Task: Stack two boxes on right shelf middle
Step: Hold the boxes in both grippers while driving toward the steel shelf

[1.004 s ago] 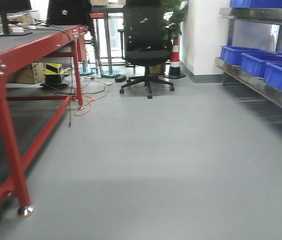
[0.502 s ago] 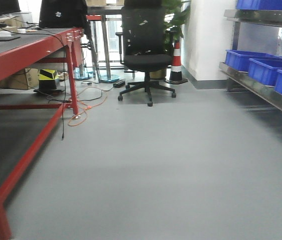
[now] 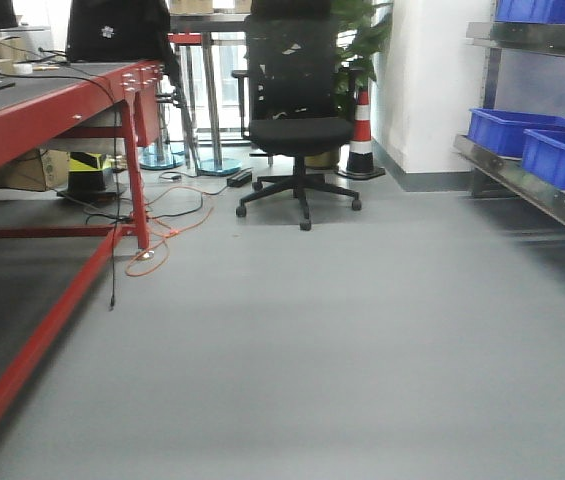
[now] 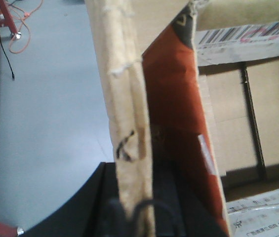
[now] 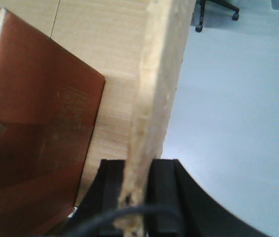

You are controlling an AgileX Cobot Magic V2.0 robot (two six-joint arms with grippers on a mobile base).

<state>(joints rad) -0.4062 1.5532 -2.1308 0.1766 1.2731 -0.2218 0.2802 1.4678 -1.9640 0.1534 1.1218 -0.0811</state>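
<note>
In the left wrist view my left gripper is shut on the upright edge of a brown cardboard box, whose inner face looks reddish brown. The right wrist view shows my right gripper shut on another pale, frayed edge of a box, black fingers on either side. More cardboard with a barcode label lies beyond the left edge. The steel right shelf runs along the right of the front view; I cannot tell which level is the middle. Neither gripper nor any box I hold shows in the front view.
Blue plastic bins sit on the shelf. A red-framed table lines the left, with orange and black cables by its leg. A black office chair and a striped cone stand ahead on the grey floor.
The front view has advanced along the floor. The table's near leg has left the frame, and the shelf, bins and cone have slid to the right.
</note>
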